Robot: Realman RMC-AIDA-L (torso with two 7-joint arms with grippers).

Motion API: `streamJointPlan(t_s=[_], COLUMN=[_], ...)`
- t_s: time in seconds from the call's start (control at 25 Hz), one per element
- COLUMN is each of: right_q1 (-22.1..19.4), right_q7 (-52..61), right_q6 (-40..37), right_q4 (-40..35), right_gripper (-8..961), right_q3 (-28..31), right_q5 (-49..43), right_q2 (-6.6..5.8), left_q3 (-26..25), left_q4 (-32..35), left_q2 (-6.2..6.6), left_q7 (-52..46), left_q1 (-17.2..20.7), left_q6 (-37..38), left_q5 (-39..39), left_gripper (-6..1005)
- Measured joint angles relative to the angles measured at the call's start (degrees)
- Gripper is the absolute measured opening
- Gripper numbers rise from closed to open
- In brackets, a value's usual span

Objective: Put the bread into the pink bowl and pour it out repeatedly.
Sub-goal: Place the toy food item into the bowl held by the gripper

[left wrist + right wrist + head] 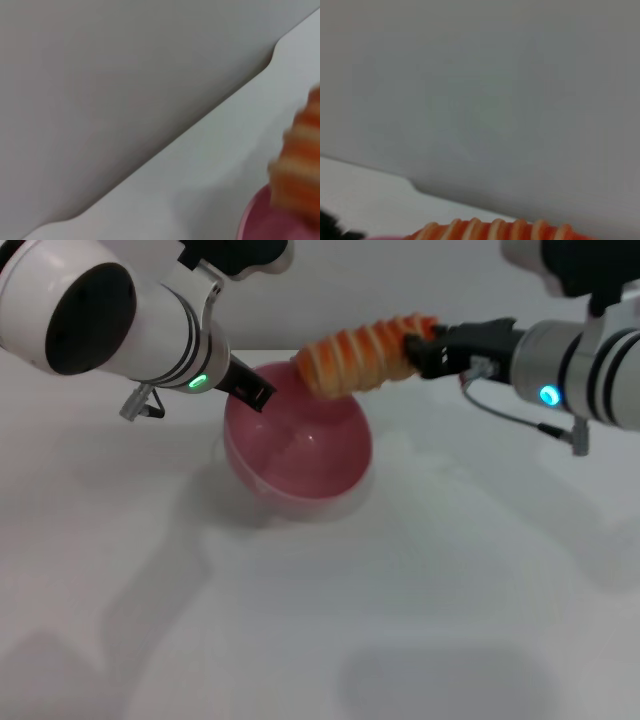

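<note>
bread (358,358): glossy orange-tan, pale ridges | right pincer (420,348) grips its end | over pink bowl (300,455)

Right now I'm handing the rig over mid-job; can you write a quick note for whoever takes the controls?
Left end effector: shut on the far-left rim of the pink bowl, holding it tipped on the white table.
Right end effector: shut on one end of the bread, held in the air over the bowl's far rim, its lower end just at the opening.
Done: bread picked up and brought to the bowl.
Left: release it into the bowl, pour it out, repeat.
</note>
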Motion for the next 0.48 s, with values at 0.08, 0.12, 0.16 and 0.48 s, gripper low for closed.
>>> streamJointPlan(t_s=[0.08,0.12,0.16,0.48], right_q1=[0.50,0.50,0.68,1.56], right_q7=[0.68,0.68,0.87,1.34], right_q6=[-0.08,-0.08,-0.15,-0.37], right_q4=[0.74,0.74,0.88,1.51], right_gripper=[284,279,274,229], right_q3=[-2.35,-2.35,-3.07,-4.97], right_q5=[0.19,0.19,0.22,0.30], right_q2=[0.02,0.02,0.02,-0.10], left_q3=[0.04,-0.03,-0.03,-0.38], left_q4=[0.14,0.32,0.32,0.84], left_q2=[-0.01,0.00,0.00,0.13], left_q7=[-0.03,-0.04,-0.04,0.10], left_q1=[-0.06,-0.10,-0.10,-0.17], left_q6=[0.18,0.44,0.44,0.77], left_q5=[-0.03,-0.07,-0.07,0.01], left_gripper=[39,39,39,39])
